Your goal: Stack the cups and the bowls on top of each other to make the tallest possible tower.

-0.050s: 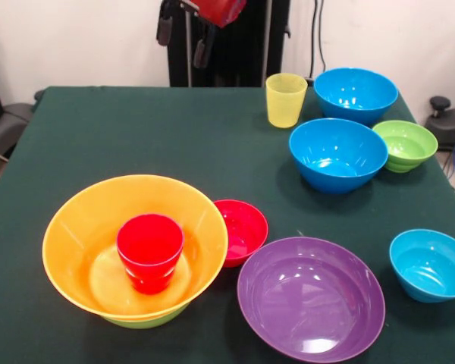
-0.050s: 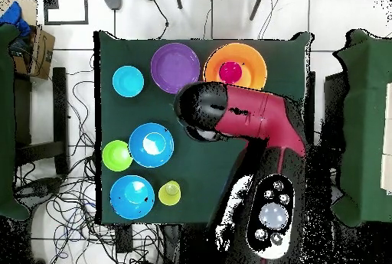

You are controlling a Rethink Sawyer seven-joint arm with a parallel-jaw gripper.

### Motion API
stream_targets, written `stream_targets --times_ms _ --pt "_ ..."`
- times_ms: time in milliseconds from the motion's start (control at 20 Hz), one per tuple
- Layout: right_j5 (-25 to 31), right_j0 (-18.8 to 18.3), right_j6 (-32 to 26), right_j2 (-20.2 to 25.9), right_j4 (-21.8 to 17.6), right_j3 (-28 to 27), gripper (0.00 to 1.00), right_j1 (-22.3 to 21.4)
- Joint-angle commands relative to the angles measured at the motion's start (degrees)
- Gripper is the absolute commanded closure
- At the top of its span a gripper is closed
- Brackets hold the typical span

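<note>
Presently the dark green cloth-covered table (image 1: 136, 129) stands before a white wall, with cables trailing over the tiled floor (image 2: 69, 223) around it. The tower (image 1: 135, 250), a large glossy orange plastic bowl over a lime-green bowl (image 1: 148, 320) with a red plastic cup (image 1: 150, 252) upright inside, sits near the table's front left corner in the front view. Touching the tower's right side is a small red bowl (image 1: 243, 230); just beyond that, at the front edge, lies the large purple bowl (image 1: 311, 297). Further right of the tower sits a small blue bowl (image 1: 431, 265). Well behind the tower, toward the far right corner, stand the translucent yellow cup (image 1: 286, 99), two medium blue bowls (image 1: 338, 154) (image 1: 356, 94) and a ribbed green bowl (image 1: 404, 145). Behind the tower the cloth lies bare to the far edge. Only the red and black arm (image 2: 245, 115) shows; the gripper is open.
</note>
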Motion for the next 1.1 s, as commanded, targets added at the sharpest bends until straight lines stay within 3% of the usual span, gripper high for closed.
stream_targets --times_ms 50,450,1100 --pt "2.59 -2.11 -19.32 11.77 -6.12 -0.53 0.00 1.68" --pt "2.76 -6.52 -28.54 18.41 -7.28 -2.47 0.00 4.52" --pt "0.76 -11.60 -28.80 25.73 -11.30 -1.20 0.00 4.38"
